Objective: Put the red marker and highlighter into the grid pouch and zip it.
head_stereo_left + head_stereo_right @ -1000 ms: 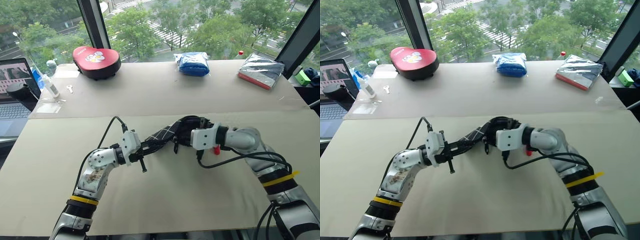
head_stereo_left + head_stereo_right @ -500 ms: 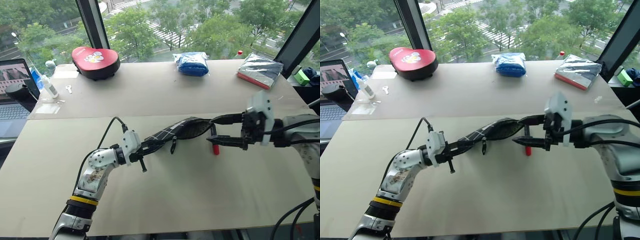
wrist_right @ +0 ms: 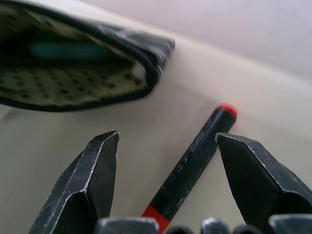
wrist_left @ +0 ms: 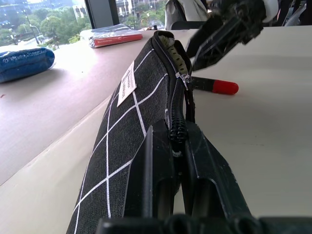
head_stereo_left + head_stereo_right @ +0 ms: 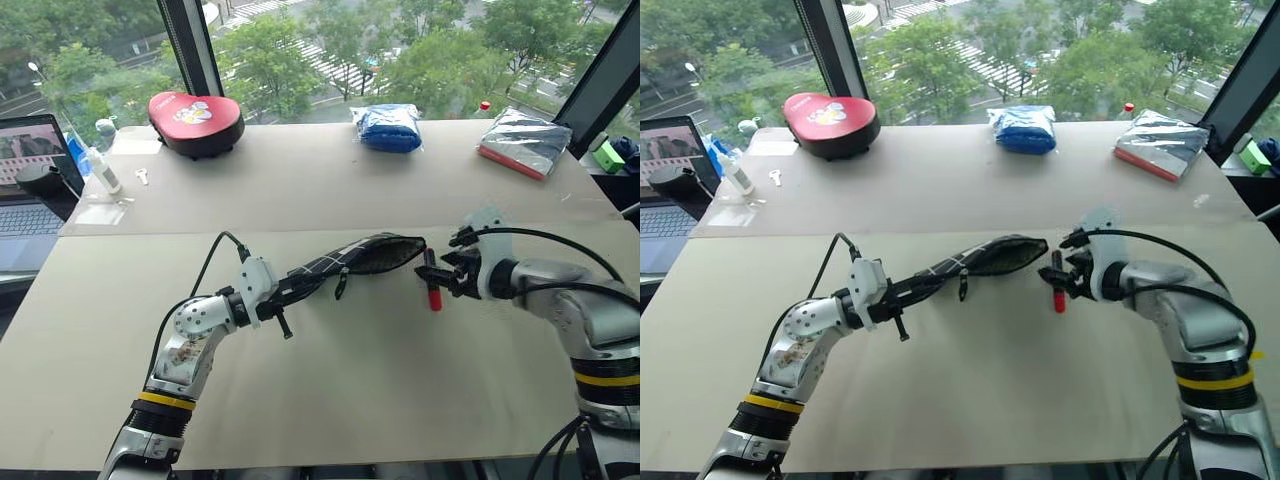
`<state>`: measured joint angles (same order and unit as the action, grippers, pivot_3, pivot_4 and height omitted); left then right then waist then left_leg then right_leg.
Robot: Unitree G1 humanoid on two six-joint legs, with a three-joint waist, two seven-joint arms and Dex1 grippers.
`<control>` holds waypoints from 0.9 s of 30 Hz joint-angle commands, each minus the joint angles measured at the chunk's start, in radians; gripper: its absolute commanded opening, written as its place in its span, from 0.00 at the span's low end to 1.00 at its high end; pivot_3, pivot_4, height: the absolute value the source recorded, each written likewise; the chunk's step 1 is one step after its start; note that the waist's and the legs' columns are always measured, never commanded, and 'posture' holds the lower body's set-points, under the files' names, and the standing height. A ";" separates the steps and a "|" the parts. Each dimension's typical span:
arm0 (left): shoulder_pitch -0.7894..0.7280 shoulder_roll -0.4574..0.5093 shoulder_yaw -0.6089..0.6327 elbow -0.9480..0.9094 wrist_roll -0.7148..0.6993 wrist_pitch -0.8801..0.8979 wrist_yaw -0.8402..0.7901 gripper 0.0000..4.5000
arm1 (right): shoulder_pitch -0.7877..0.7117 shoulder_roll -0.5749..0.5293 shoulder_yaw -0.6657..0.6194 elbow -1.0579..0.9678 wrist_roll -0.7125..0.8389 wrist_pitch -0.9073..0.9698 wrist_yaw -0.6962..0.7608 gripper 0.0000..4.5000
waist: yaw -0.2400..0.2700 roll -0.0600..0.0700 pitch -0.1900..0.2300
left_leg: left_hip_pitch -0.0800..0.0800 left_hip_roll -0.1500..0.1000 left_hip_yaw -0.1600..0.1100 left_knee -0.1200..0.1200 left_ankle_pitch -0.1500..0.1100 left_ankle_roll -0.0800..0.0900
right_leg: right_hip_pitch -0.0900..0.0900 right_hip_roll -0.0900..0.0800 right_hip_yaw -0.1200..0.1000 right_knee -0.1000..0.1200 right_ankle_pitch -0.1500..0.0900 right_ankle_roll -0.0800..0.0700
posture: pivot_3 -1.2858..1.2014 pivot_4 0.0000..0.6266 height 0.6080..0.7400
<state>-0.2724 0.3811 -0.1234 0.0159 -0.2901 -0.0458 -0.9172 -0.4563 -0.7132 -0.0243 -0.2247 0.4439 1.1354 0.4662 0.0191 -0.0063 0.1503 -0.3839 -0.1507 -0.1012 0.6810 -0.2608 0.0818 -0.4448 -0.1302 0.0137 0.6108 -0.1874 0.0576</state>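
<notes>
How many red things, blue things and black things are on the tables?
Red: 2, the red case and the flat red-edged packet
Blue: 1, the blue bag
Black: 2, the grid pouch and the red marker
Total: 5

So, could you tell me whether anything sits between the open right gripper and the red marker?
Nothing visible does. The red marker lies bare on the table between the open right gripper's fingers, beside the mouth of the grid pouch.
</notes>
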 commanded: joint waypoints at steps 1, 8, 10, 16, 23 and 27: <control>-0.007 -0.008 -0.002 -0.030 -0.001 0.001 0.009 0.00 | -0.032 0.010 -0.018 -0.009 -0.034 0.031 -0.051 0.79 | -0.002 0.000 0.000 | 0.000 0.000 0.000 0.000 0.000 0.000 | 0.000 0.000 0.000 0.000 0.000 0.000 | 0.52 0.24 1.00; 0.012 -0.006 -0.005 -0.053 -0.008 0.007 0.013 0.00 | -0.028 0.056 -0.001 -0.010 -0.055 0.039 -0.079 0.79 | -0.007 0.000 0.000 | 0.000 0.000 0.000 0.000 0.000 0.000 | 0.000 0.000 0.000 0.000 0.000 0.000 | 0.52 0.24 1.00; 0.014 -0.007 -0.004 -0.055 -0.008 0.008 0.015 0.00 | -0.023 0.073 0.007 -0.001 -0.059 0.037 -0.087 0.79 | -0.007 0.000 0.000 | 0.000 0.000 0.000 0.000 0.000 0.000 | 0.000 0.000 0.000 0.000 0.000 0.000 | 0.52 0.24 1.00; 0.013 -0.006 -0.001 -0.059 -0.012 0.012 0.018 0.00 | -0.001 0.081 0.039 0.064 -0.127 -0.013 -0.113 0.73 | -0.007 0.000 0.000 | 0.000 0.000 0.000 0.000 0.000 0.000 | 0.000 0.000 0.000 0.000 0.000 0.000 | 0.52 0.24 1.00; 0.010 -0.006 0.002 -0.067 -0.018 0.018 0.023 0.00 | 0.029 0.096 -0.006 0.108 -0.147 -0.081 -0.123 0.26 | -0.005 0.000 0.000 | 0.004 0.000 0.000 0.000 0.000 0.000 | 0.004 0.000 0.000 0.000 0.000 0.000 | 0.52 0.24 1.00; 0.007 -0.005 0.001 -0.069 -0.022 0.019 0.020 0.00 | 0.040 0.099 -0.030 0.121 -0.161 -0.106 -0.135 0.11 | -0.004 0.000 0.000 | 0.005 0.000 0.000 0.000 0.000 0.000 | 0.005 0.000 0.000 0.000 0.000 0.000 | 0.52 0.24 1.00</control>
<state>-0.2599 0.3759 -0.1336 -0.0144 -0.2986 -0.0195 -0.8966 -0.4262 -0.6105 -0.0210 -0.1221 0.3142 1.0366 0.3539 0.0155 -0.0062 0.1502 -0.3790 -0.1507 -0.1014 0.6812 -0.2607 0.0816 -0.4400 -0.1297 0.0133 0.6109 -0.1873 0.0576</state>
